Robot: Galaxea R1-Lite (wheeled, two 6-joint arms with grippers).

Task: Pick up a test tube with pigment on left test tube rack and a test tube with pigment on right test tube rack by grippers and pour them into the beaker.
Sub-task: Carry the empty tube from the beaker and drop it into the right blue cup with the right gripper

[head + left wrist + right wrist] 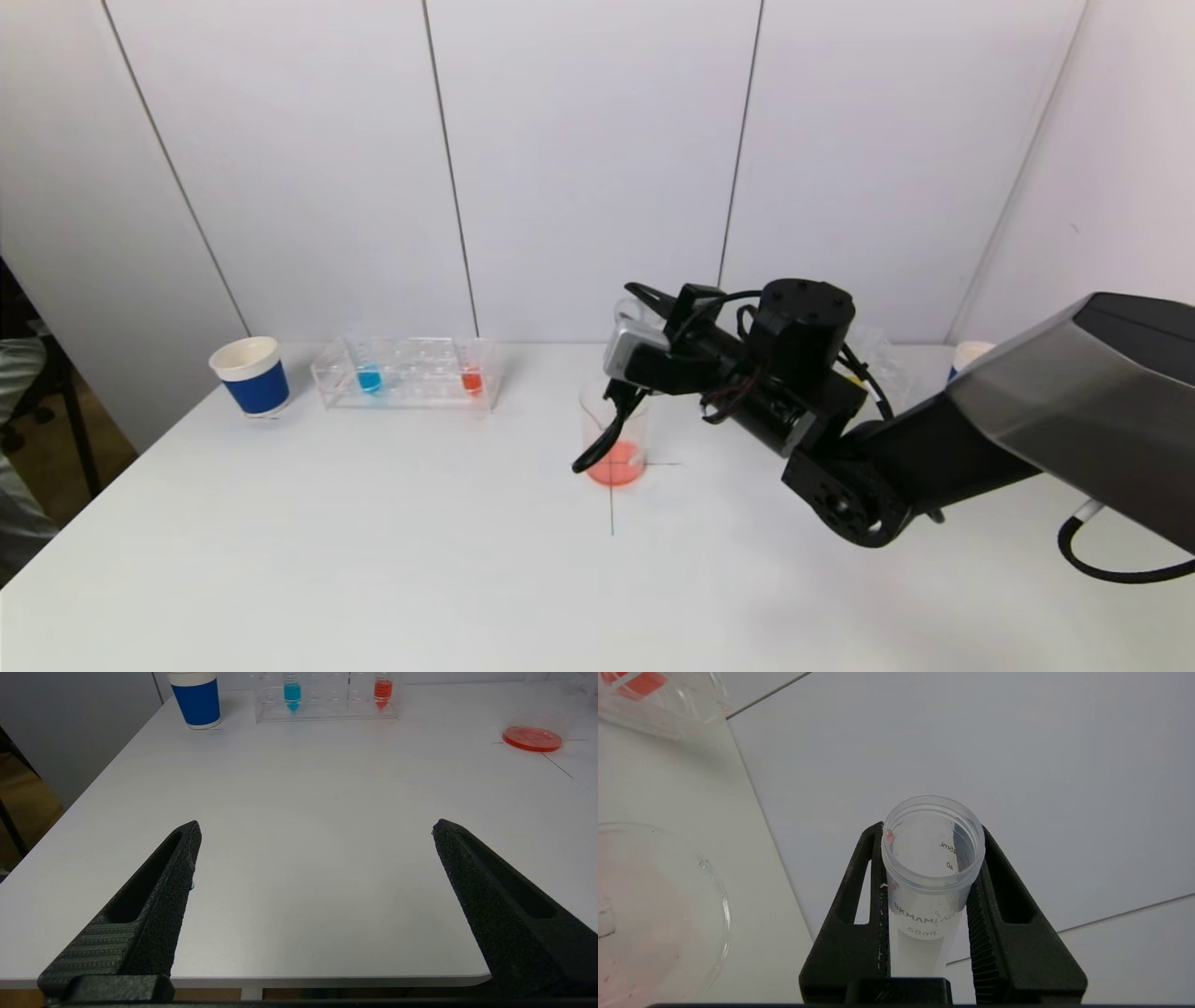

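In the head view, the right hand [644, 313] hangs over the beaker [614, 439], which stands mid-desk [373, 560] with orange-red liquid in its bottom. The left rack [411, 373], at the desk's back, keeps a blue tube [370, 378] and a red tube [472, 379]; a blue cup [252, 375] stands beside it.

The left wrist view shows the left hand [315, 828] spread wide and empty above the desk.

In the right wrist view, the right hand clamps a clear, drained test tube [931, 877], the beaker's rim just beside it.

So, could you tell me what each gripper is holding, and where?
The right gripper clamps an emptied test tube just below its open rim; the left gripper is open, holding nothing.
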